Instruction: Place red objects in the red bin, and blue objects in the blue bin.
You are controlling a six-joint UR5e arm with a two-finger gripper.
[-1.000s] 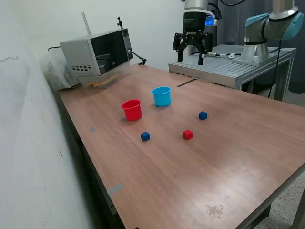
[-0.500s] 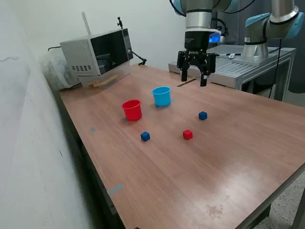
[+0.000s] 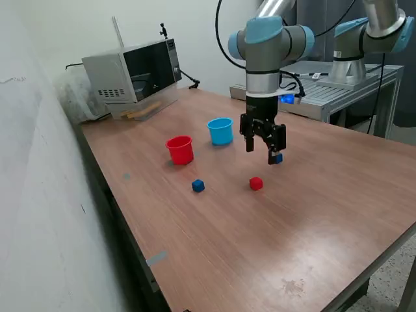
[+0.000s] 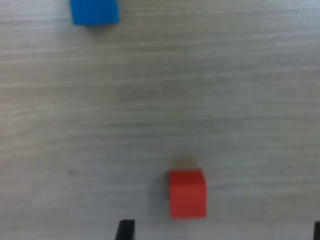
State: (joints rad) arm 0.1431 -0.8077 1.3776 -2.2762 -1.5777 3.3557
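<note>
Dropping from high at the back of the table (image 3: pixel 338 195), your gripper (image 3: pixel 262 148) has come forward and down over the last second; it now hangs low above the cubes, near the middle of the table, so the approach looks mostly done and a pick seems next.

Pose: the arm reaches in from the rear, wrist pointing straight down, fingers spread apart and empty; nothing is held. In the wrist view only the dark fingertips show at the picture's edge, with the red cube (image 4: pixel 187 193) lying between them but nearer one tip; you would probably need a small sideways correction before closing.

Task things, exterior view: red cube (image 3: pixel 256 184) on the table just in front of the gripper, untouched; one blue cube (image 3: pixel 277 158) partly hidden behind a finger, the same one showing at the wrist view's edge (image 4: pixel 94 12); second blue cube (image 3: pixel 198 186) well apart toward the exterior view's left; red cup (image 3: pixel 180 149) and light blue cup (image 3: pixel 220 130) stand upright, near each other, behind the cubes.

Only one red cube is visible to you here; whether another already sits in a cup cannot be told; no sorting is confirmed.

Judgement: red cube is the likely target, red cup its destination.
</note>
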